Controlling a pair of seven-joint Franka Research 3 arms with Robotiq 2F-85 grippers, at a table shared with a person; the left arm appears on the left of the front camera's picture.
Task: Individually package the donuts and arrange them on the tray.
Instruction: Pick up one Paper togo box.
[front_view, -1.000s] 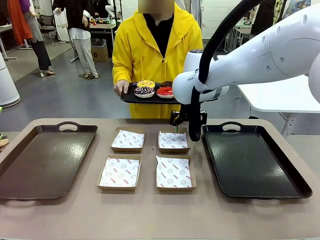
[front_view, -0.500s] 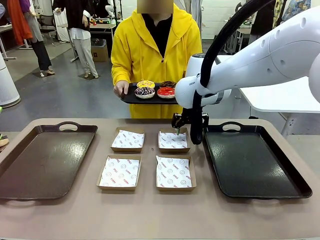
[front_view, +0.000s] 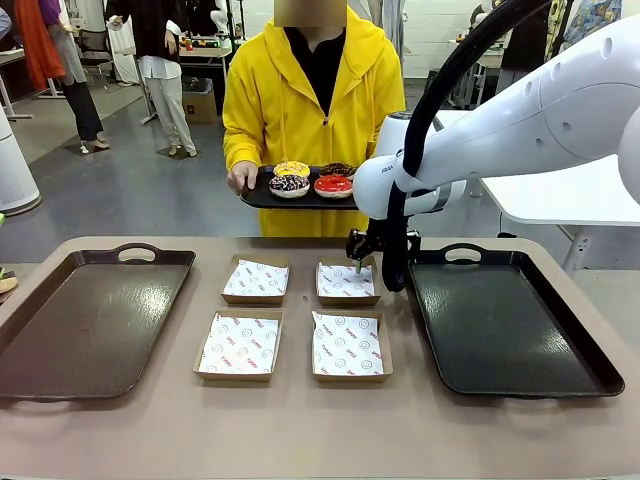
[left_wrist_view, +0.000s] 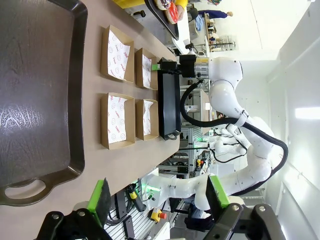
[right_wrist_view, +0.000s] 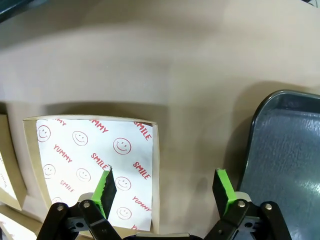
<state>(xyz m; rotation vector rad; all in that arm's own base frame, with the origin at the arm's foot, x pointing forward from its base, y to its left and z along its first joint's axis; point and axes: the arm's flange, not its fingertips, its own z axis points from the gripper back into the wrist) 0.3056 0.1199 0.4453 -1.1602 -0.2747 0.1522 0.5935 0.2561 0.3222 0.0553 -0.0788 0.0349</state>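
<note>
At a shared table, a dark left tray (front_view: 90, 320) lies bare on the robot's left. The left gripper (left_wrist_view: 159, 197) looks along the tabletop with its green pads spread wide and nothing between them.

At centre sit four paper-lined boxes (front_view: 239, 346) in two rows, all unfilled. Beyond the far edge a person in yellow holds a black serving tray (front_view: 262, 196) in the air. It carries the donuts: yellow-iced (front_view: 292, 168), purple-brown with white sprinkles (front_view: 289, 183), red-iced (front_view: 332, 184) and dark chocolate (front_view: 336, 168). None has been packaged yet.

To the right, the right gripper (right_wrist_view: 165, 192) hangs low over the far-right box (right_wrist_view: 95, 150), its pincer half open and empty. One pad is above the liner and the other above bare table beside the black right tray (front_view: 510, 330).

The risks lie in the reach ahead. A low pad could snag the loose liner or the light box's rim and drag it out of line. The donuts rest on a hand-held tray, so a firm approach might tip it, and too hard a pinch would likely mar the soft icing.
</note>
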